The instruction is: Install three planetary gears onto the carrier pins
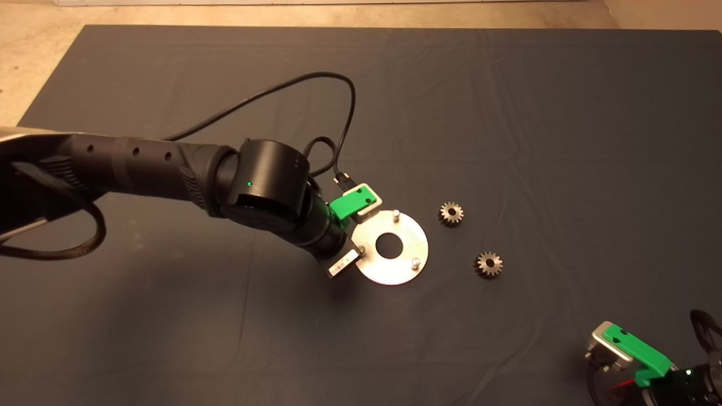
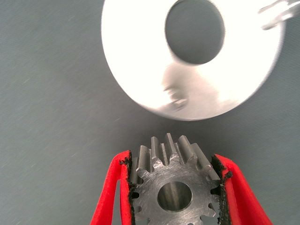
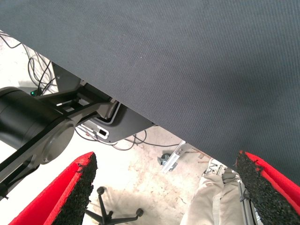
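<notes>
Planetary gears, small grey steel toothed ones: one (image 2: 174, 187) pinched btwn left gripper (image 2: 174, 197) fingers beside shiny silver disc (image 1: 407, 268); two (image 1: 450, 213) (image 1: 488, 264) lie near disc. Prob heavy, stiff, slippery; grip across teeth. Right gripper (image 3: 164, 187) parked, spread.

A dark wrinkled mat (image 1: 507, 101) covers the table; pale beige floor (image 1: 45, 39) shows beyond it, with loose cables (image 3: 40, 70) and a chair base (image 3: 110, 215).
</notes>
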{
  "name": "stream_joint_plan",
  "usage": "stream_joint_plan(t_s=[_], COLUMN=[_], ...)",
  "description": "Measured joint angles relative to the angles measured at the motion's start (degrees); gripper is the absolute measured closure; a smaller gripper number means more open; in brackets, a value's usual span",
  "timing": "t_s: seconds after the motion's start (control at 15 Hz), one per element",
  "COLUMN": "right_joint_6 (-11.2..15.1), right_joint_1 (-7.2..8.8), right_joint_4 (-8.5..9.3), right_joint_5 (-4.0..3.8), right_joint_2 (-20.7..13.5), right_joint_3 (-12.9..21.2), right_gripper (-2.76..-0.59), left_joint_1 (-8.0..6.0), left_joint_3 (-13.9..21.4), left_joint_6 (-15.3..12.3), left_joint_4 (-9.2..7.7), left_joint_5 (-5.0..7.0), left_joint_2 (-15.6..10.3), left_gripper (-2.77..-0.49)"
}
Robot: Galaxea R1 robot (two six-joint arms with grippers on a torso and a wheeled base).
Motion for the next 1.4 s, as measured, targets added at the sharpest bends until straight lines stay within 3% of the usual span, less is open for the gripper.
stream_joint_plan(t_s=[0.27,0.67,0.8,1.0,1.13,1.4], right_joint_6=[-0.5,-1.1,-1.2,-1.9,-2.2,-2.4], right_joint_1=[0.0,-0.02,-0.02,-0.02,0.0,-0.02], right_joint_4=[0.0,0.0,0.0,0.0,0.0,0.0], right_joint_5=[0.02,0.24,1.45,1.64,3.28,3.49], right_joint_2=[-0.3,-1.6,-2.0,-4.6,-5.6,-5.8], right_joint_3=[0.0,0.0,0.0,0.0,0.0,0.0], right_gripper=[-2.2,-2.2,-2.2,-2.2,-2.2,-2.2], left_joint_1=[-0.01,0.01,0.01,0.04,0.04,0.18], left_joint_3=[0.1,-2.0,-2.9,-3.9,-4.3,-5.5], left_joint_6=[-0.3,-0.4,-0.4,-0.4,-0.4,-0.4], left_joint_4=[0.01,0.04,0.02,0.06,0.02,0.45], left_joint_5=[0.18,0.26,0.16,0.05,-0.04,-0.15], left_joint_2=[2.9,3.1,3.6,3.9,3.9,3.9], left_gripper=[-0.69,-0.67,-0.66,-0.66,-0.66,-0.66])
